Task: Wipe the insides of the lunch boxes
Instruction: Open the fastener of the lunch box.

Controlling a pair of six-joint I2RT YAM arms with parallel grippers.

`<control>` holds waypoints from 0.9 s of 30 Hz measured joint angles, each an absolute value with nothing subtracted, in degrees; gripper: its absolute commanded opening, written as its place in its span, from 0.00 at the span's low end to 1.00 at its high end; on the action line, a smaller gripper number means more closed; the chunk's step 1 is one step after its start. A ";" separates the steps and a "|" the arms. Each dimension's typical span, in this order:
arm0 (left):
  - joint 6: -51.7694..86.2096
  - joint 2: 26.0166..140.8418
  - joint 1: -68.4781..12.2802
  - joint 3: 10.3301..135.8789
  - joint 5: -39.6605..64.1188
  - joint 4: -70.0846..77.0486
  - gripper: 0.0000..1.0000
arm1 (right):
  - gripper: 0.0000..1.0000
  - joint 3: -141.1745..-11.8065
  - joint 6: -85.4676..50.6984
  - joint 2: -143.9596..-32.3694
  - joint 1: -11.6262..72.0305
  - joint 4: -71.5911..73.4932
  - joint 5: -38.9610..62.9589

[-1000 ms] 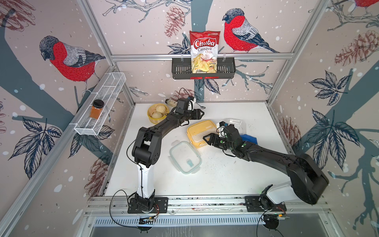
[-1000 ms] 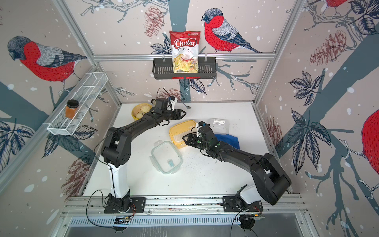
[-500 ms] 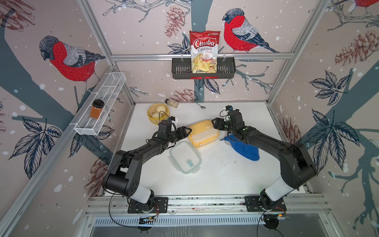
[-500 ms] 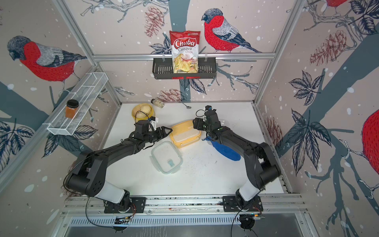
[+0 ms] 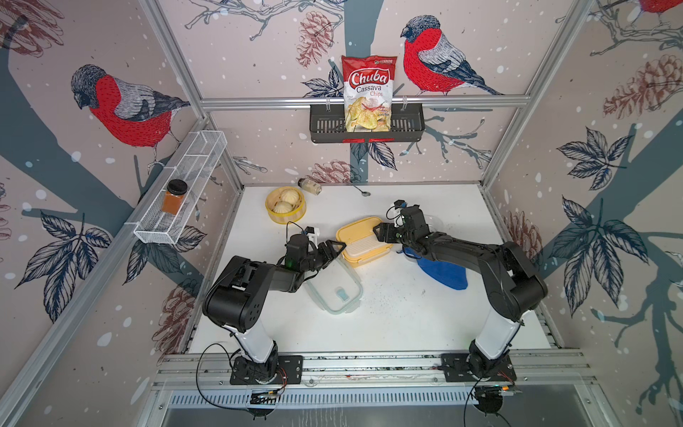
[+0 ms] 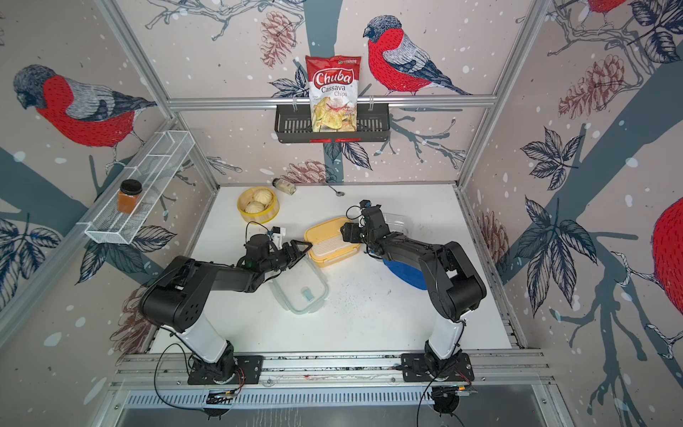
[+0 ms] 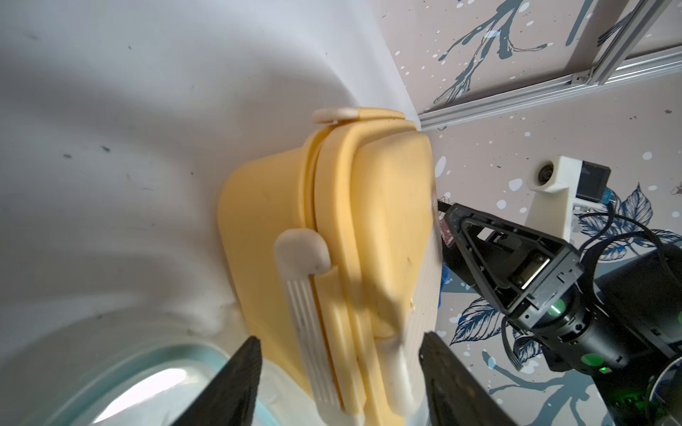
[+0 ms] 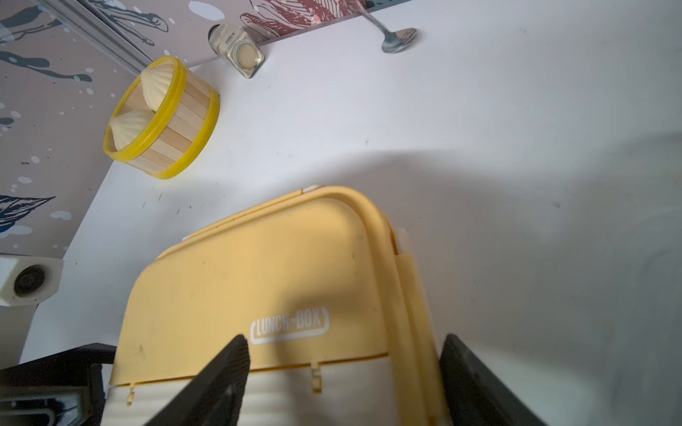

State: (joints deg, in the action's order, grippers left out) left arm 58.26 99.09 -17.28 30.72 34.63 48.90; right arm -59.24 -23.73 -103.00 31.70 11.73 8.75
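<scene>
Top views are both showing the white table (image 5: 388, 325) with no wiping under way; judging progress as early.

- The rounded yellow plastic lunch box (image 5: 360, 236) is sitting mid-table with its lid on, so its inside is hidden and presumably unwiped.
- The green-rimmed clear plastic lid (image 5: 338, 295) is lying flat just on the robot side of the yellow box.
- The blue wiping cloth (image 5: 445, 275) is lying to the box's right under the right arm, with nothing gripping it.
- The clear transparent lunch box (image 6: 397, 221) is standing just right of the yellow box, mostly behind the right gripper. I cannot tell its contents.
- The left gripper (image 5: 340, 246) is sitting at the yellow box's left end, jaws spread either side of the end latch and holding nothing. Whether it is touching the box is unclear.
- The right gripper (image 5: 377, 233) is hovering at the box's right far corner, jaws apart and empty.

Remaining, by my reading: unlatching, taking the cloth, wiping both boxes.

Other containers:
- The white wire wall shelf (image 5: 184, 173), far left of the box, is holding an orange-filled jar (image 5: 175, 197).
- The black wall basket (image 5: 406, 127), beyond the box, is holding a red chips bag (image 5: 367, 92).
- The round yellow-rimmed steamer basket (image 5: 292, 220), beyond the box's left end, is holding two pale buns (image 5: 284, 207).
</scene>
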 measured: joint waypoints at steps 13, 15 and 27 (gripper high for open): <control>65.98 108.05 -18.09 31.09 33.98 65.93 0.49 | 0.82 -58.50 -22.52 -103.83 33.06 14.13 2.42; 66.11 108.60 -18.09 31.11 33.87 67.42 0.45 | 0.82 -58.52 -22.52 -103.94 33.06 14.35 1.98; 70.11 112.92 -18.09 31.75 31.88 74.74 0.20 | 0.80 -61.36 -22.26 -106.63 33.04 14.55 -1.69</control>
State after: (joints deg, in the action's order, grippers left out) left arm 70.11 112.92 -18.09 31.75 31.88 74.74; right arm -61.36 -22.26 -106.63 33.04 14.55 -1.69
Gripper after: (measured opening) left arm 0.203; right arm 0.808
